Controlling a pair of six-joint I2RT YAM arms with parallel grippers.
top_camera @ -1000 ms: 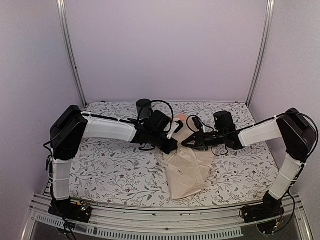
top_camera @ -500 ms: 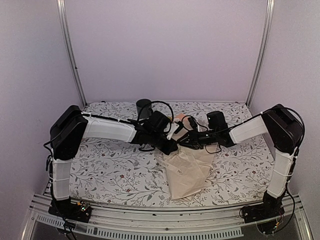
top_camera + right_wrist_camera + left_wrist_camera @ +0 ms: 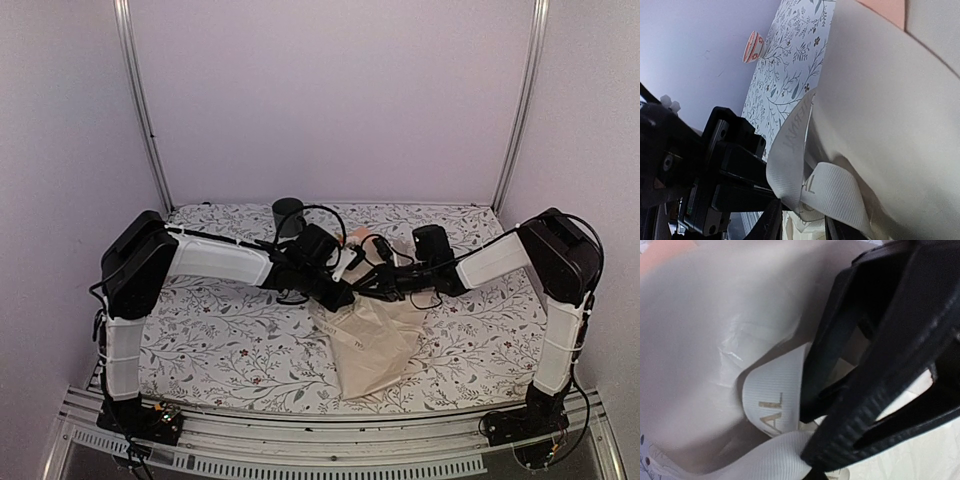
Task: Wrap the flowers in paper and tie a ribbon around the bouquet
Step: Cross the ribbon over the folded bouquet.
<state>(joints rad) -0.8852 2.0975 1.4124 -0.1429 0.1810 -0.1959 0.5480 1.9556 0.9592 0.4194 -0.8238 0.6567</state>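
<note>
While the left tool (image 3: 343,293) clenches one ribbon (image 3: 772,405), the right tool (image 3: 800,227) is unclear.

Top external camera: fixed high behind the near edge, angled down over the whole table (image 3: 200,340). Left wrist camera: very close, aimed at the ribbon (image 3: 772,405) on the paper (image 3: 700,330). Right wrist camera: equally close, apparently rolled sideways; shares that ribbon loop.
</note>
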